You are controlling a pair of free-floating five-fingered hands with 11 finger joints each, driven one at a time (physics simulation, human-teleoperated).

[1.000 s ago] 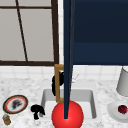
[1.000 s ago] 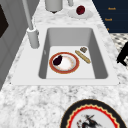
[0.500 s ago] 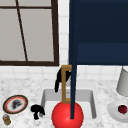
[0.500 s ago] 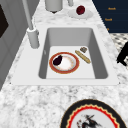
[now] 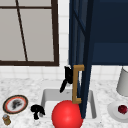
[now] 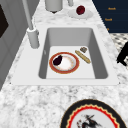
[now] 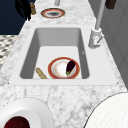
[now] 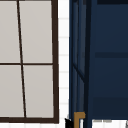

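marble counter, white tile, dark-framed window behind the sink.

right hand up at the brass handle of the navy cabinet door, on the handle's left side, touching or nearly so; whether curled round it, cannot tell. door swung out edge-on over the basin, likely why the hand sits so high. just below that hand, a red ball hanging in the air.

left hand low at the basin's near left corner, fingers curled, holding nothing. beside it to the left, patterned plate and small jar on the counter.

down in the basin, red-rimmed plate carrying an eggplant, breadstick alongside. off to the right of the door, saucer with a dark red fruit, grey canister behind it.
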